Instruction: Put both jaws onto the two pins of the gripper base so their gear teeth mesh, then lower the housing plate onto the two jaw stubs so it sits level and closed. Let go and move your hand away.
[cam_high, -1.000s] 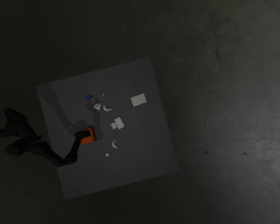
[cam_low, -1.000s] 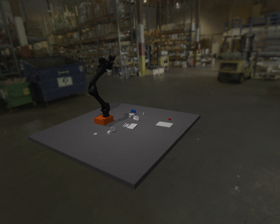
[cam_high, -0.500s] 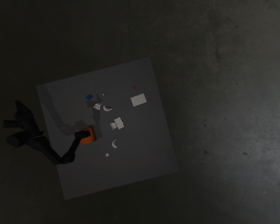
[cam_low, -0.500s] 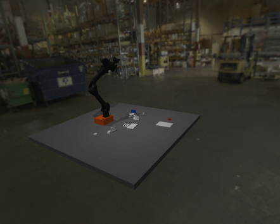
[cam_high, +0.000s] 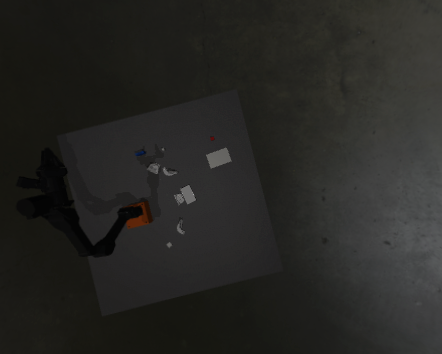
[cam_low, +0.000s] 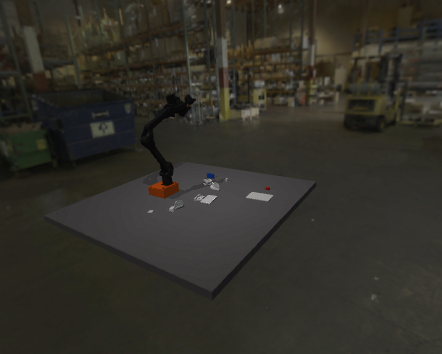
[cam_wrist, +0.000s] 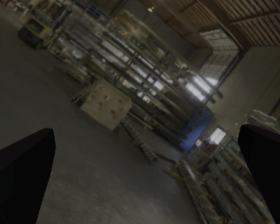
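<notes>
My gripper (cam_wrist: 151, 136) is open and empty, its dark fingers wide apart. In the top and exterior views it is high and far from the parts. Two curved whitish pieces that look like the jaws lie apart: one jaw (cam_high: 170, 172) (cam_low: 214, 186) at the back and one jaw (cam_high: 180, 227) (cam_low: 176, 205) nearer the front. A pale uneven part (cam_high: 153, 168) (cam_low: 207, 181) lies by the back jaw. A small light plate (cam_high: 188, 194) (cam_low: 209, 199) lies beside another pale part (cam_high: 179, 198) (cam_low: 198, 198). I cannot tell which is the gripper base or see pins or teeth.
The arm stands on an orange block (cam_high: 146, 218) (cam_low: 163, 190). A larger pale rectangle (cam_high: 219, 158) (cam_low: 259, 196), a red piece (cam_high: 212, 138) (cam_low: 267, 188), a blue piece (cam_high: 140, 153) (cam_low: 210, 176) and a small pale square (cam_high: 169, 245) (cam_low: 150, 211) lie on the grey table (cam_high: 200, 275) (cam_low: 200, 250).
</notes>
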